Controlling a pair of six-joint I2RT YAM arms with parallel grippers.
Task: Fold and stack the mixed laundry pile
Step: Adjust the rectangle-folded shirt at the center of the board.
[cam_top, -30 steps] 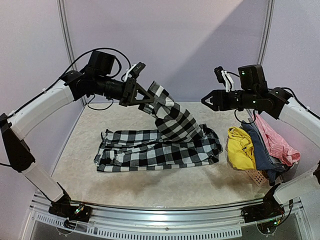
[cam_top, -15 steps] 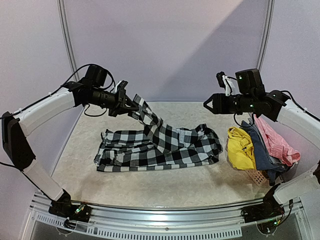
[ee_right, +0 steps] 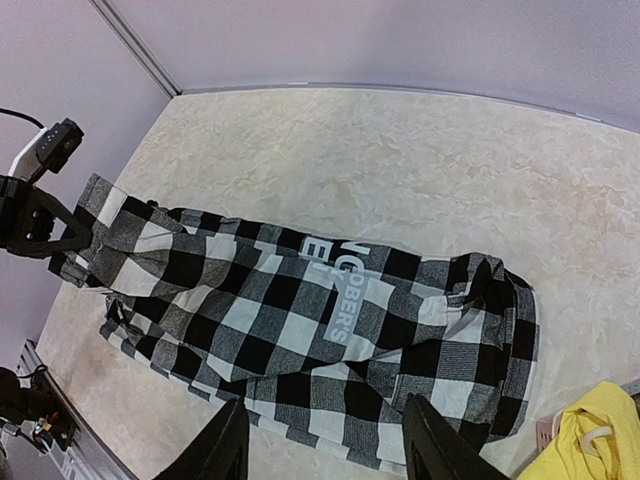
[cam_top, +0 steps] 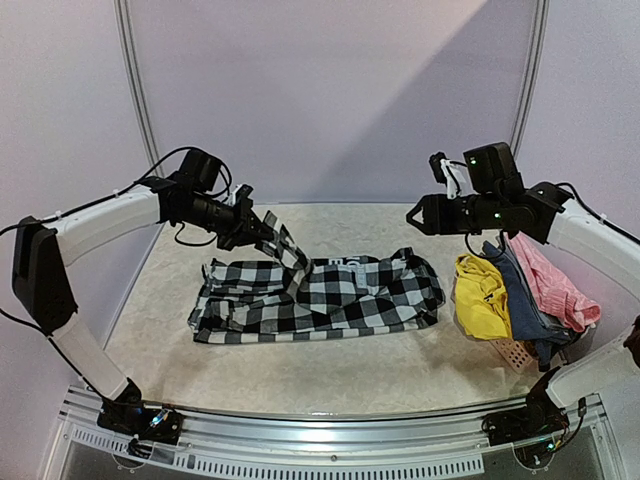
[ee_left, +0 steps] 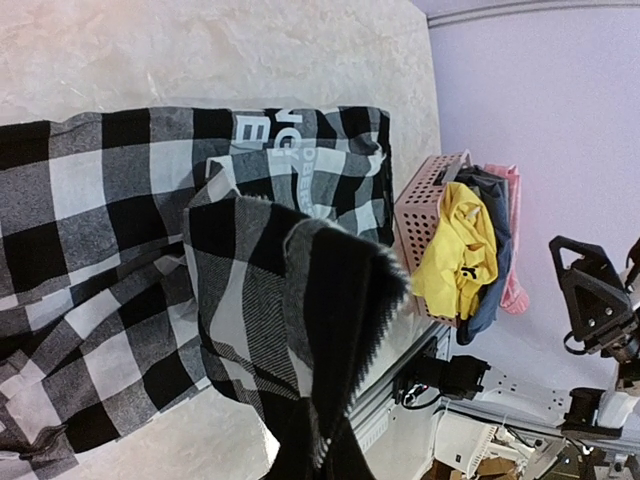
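**Top external.** Since the earlier frame the left tool (cam_top: 264, 230) has carried its pinched flap of the checked garment (cam_top: 330, 295) down and away from the basket (cam_top: 515, 352). The flap, which stood high, now hangs low over the half of the garment farthest from the basket. The tool is pressed together on that flap. The rest of the garment lies flat on the table (cam_top: 300, 375), just beside the basket. The right tool (cam_top: 415, 213) hovers above the garment's basket-side end, holding nothing. The yellow garment (cam_top: 480, 292), the blue-grey garment (cam_top: 520, 300) and the pink garment (cam_top: 562, 285) are heaped in and over the basket.

**Left wrist.** The held flap (ee_left: 330, 330) hides this tool's own fingers and droops over the checked garment (ee_left: 110, 250). The basket (ee_left: 430, 195) stands beyond the garment's far end. Risk: the narrow pinch may let the flap fall twisted, leaving a skewed fold.

**Right wrist.** The right tool (ee_right: 327, 405) is spread, with the checked garment (ee_right: 300, 310) far below it. The left tool (ee_right: 40, 222) shows at the end of the garment farthest from the basket. Risk: nothing pins the basket-side end, so a continued pull away from the basket could drag the whole garment and bunch it. A low sweep by the right arm could also catch the yellow garment (ee_right: 590, 440).
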